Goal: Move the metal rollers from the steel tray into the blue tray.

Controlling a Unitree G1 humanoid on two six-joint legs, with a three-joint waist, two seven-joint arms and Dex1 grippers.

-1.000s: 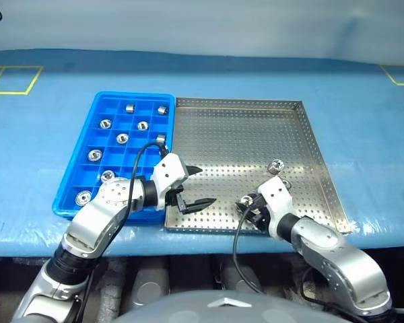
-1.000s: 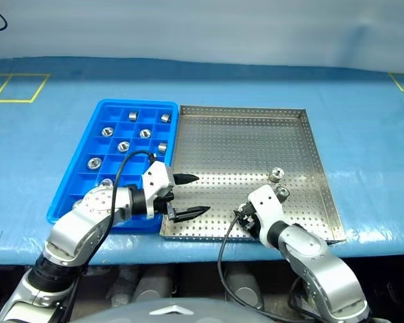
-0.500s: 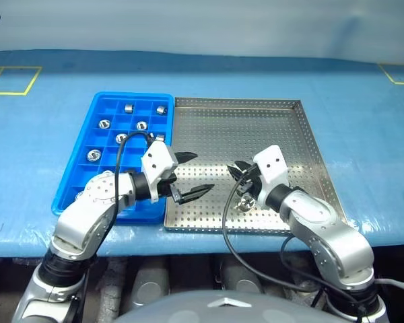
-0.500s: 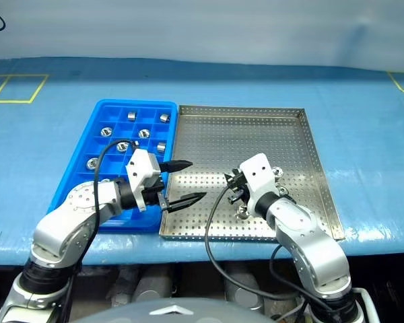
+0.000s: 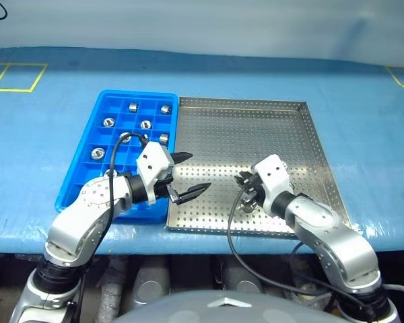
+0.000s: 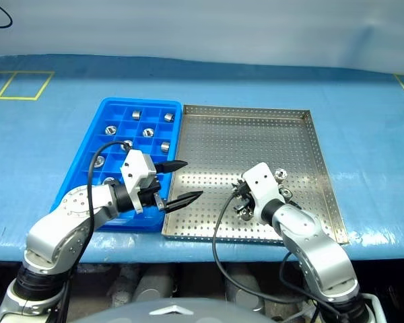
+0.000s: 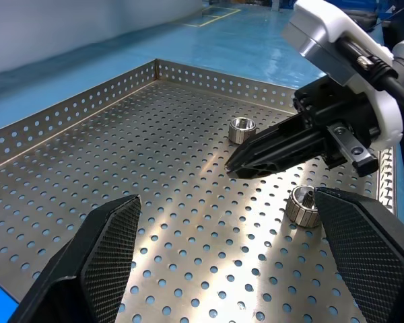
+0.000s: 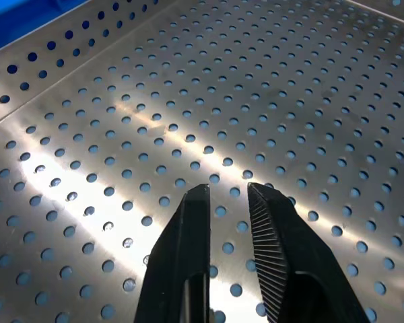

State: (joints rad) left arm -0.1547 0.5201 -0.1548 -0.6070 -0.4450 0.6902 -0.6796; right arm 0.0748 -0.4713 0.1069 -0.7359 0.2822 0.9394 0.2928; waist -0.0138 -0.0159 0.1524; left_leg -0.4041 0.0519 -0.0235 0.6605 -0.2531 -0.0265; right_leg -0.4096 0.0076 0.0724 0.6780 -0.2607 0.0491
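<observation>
The steel tray (image 5: 256, 134) lies right of the blue tray (image 5: 131, 95), which holds several metal rollers (image 5: 145, 124) in its cells. One roller (image 5: 246, 204) lies on the steel tray's perforated floor near the front edge, just under my right gripper (image 5: 242, 180). A second roller (image 6: 280, 175) sits behind that wrist. The right gripper's fingers (image 8: 198, 202) hover above the floor a narrow gap apart, with nothing between them. My left gripper (image 5: 198, 171) stands wide open and empty over the steel tray's left edge, pointing towards the right gripper.
Both trays rest on a blue-covered table (image 5: 363, 101) with yellow tape marks (image 5: 17, 75) at the far left. The steel tray's low rim (image 5: 323, 155) runs along its right side. Each arm trails a black cable (image 5: 230, 229).
My right gripper has lifted off the tray floor near the front edge and moved forward, leaving the roller lying below it. The left arm has risen slightly and is still wide open.
</observation>
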